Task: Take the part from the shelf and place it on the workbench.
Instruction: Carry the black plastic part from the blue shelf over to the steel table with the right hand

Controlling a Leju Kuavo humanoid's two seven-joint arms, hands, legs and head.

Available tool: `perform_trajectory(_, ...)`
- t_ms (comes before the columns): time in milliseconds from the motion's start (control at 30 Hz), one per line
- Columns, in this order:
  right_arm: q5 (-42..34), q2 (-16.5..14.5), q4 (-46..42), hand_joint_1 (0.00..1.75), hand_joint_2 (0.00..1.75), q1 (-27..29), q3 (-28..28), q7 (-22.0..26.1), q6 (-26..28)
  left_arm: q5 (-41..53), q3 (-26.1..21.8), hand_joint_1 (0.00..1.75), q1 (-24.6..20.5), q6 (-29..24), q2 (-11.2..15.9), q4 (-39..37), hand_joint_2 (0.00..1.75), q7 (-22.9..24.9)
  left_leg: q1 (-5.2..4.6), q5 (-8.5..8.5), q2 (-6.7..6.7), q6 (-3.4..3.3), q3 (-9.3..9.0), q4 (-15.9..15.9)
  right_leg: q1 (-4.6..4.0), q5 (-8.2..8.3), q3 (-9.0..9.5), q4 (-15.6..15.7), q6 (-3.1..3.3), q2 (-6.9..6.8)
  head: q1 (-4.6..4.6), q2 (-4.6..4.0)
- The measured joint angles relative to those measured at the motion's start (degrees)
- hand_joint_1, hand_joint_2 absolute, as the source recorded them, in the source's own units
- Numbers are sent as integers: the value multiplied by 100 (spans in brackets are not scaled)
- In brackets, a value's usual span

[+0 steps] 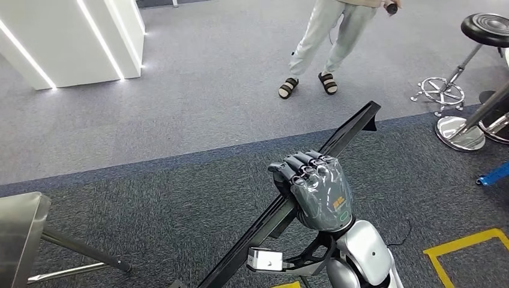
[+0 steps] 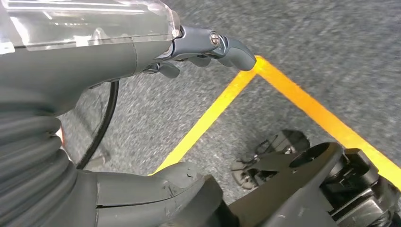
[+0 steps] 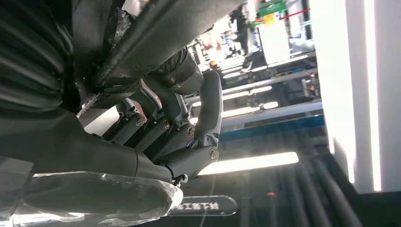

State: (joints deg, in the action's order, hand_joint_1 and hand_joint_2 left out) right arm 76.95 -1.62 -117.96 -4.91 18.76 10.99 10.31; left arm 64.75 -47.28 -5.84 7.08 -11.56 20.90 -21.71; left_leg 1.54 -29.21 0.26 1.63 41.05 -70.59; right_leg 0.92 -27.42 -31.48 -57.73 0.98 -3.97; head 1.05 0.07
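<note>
The right robot hand [image 1: 315,189] grips a long black part [image 1: 351,129]; its axis slants from lower left to upper right.

- Part [image 1: 336,144] held in right hand [image 1: 315,189], raised over carpet [image 1: 180,204]; part runs diagonally from near-left to far-right.
- Person [image 1: 324,42] stood beyond part's far end.
- Stools [image 1: 462,84] at far right.
- Metal table [image 1: 18,234] at near left.
- Floor tape [image 1: 462,249] at near right.
- White structure [image 1: 72,36] at far left.
</note>
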Motion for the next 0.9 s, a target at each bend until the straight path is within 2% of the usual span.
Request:
perform_trajectory(67,8,0,-39,175,175,2,-45,0,-2,-43,-2,0,2,11,1,0,175,-15,4,306,216,4,-403,747,1,-71,18,-65,-73,-139,0,0)
perform_trajectory(100,12,1,-57,175,175,3,-63,1,-5,-60,-3,0,-6,15,1,0,175,-24,-9,382,292,-31,-540,1003,-8,-105,25,-94,-113,-198,1,0)
perform_trajectory(133,16,1,-71,175,175,3,-75,1,-8,-72,-5,0,-11,19,1,0,175,-30,-29,390,325,-76,-593,1114,-22,-129,33,-111,-151,-250,2,0)
perform_trajectory(200,24,2,-86,175,175,3,-94,2,-14,-88,-13,0,-6,24,1,0,175,-35,-60,381,208,-181,-578,1120,-23,-146,64,-100,-211,-348,2,0)
perform_trajectory(233,28,3,-92,175,175,0,-101,2,-15,-104,-18,0,4,24,2,0,175,-36,-59,388,143,-221,-583,1137,-6,-171,86,-106,-244,-336,3,0)
perform_trajectory(267,32,3,-98,175,175,-2,-107,2,-16,-128,-22,0,9,24,3,0,175,-35,-53,398,80,-263,-593,1156,12,-238,78,-169,-270,-236,2,0)
perform_trajectory(300,37,4,-110,175,175,-2,-114,2,-16,-157,-26,0,6,24,3,0,175,-34,-44,412,16,-302,-603,1174,28,-370,7,-352,-284,-73,3,0)
perform_trajectory(367,45,7,-131,175,175,9,-139,2,-15,-210,-33,0,-14,25,4,0,175,-35,-49,427,-117,-356,-605,1186,33,-728,-325,-1034,-279,272,3,1)
perform_trajectory(400,48,10,-138,175,175,18,-154,2,-15,-228,-39,0,-24,25,4,0,175,-35,-63,429,-193,-372,-600,1185,29,-865,-530,-1409,-270,349,4,1)
perform_trajectory(433,50,13,-138,175,175,27,-169,2,-15,-240,-46,0,-26,26,5,0,175,-31,-79,429,-276,-378,-601,1184,23,-891,-674,-1639,-258,379,3,1)
perform_trajectory(467,52,14,-139,175,175,33,-183,1,-15,-249,-56,0,-22,26,6,0,175,-22,-94,429,-364,-381,-605,1182,18,-806,-730,-1675,-239,393,3,0)
perform_trajectory(500,54,16,-140,175,175,37,-194,0,-15,-257,-65,0,-15,27,7,0,175,-12,-105,429,-452,-380,-614,1180,11,-617,-674,-1481,-211,415,3,0)
perform_trajectory(533,56,16,-145,175,175,38,-203,1,-15,-263,-74,0,-10,27,8,0,175,0,-111,429,-537,-380,-624,1179,2,-369,-536,-1125,-175,489,3,0)
perform_trajectory(567,57,17,-150,175,175,38,-209,0,-15,-270,-80,0,-9,29,5,0,175,8,-116,433,-613,-372,-624,1176,-2,-182,-381,-750,-134,642,3,1)
perform_trajectory(600,59,19,-158,175,175,39,-214,0,-15,-276,-86,0,-12,32,2,1,175,12,-111,439,-693,-356,-612,1171,-8,-54,-256,-436,-105,778,4,1)
perform_trajectory(633,60,20,-166,175,175,40,-219,0,-15,-280,-93,0,-16,33,-2,1,175,14,-97,450,-762,-331,-590,1170,-17,0,-184,-246,-85,887,3,1)
perform_trajectory(667,62,21,-172,175,175,39,-223,0,-15,-284,-102,0,-16,35,-5,1,175,14,-78,465,-833,-294,-567,1175,-28,-10,-161,-176,-73,924,3,0)
perform_trajectory(733,64,22,-185,175,175,35,-229,0,-15,-286,-122,0,6,37,-3,0,175,15,-45,483,-930,-219,-542,1186,-31,17,-124,-103,-50,789,3,0)
perform_trajectory(767,65,21,-190,175,175,34,-229,0,-15,-286,-132,0,21,37,-2,0,175,15,-58,451,-842,-192,-517,1135,-21,37,-84,-45,-29,709,4,0)
perform_trajectory(800,65,20,-197,175,175,32,-229,1,-14,-286,-141,0,29,38,-1,1,175,16,-78,358,-674,-172,-445,984,-12,59,-44,14,-7,617,3,0)
perform_trajectory(867,66,20,-204,175,175,39,-231,1,-13,-294,-154,0,19,39,0,2,175,17,-105,28,-259,-146,-148,377,-29,71,6,73,26,420,1,0)
perform_trajectory(900,66,20,-206,175,175,43,-233,1,-12,-303,-159,0,10,43,0,2,175,16,-95,-135,-151,-130,29,18,-42,64,8,70,34,318,-1,0)
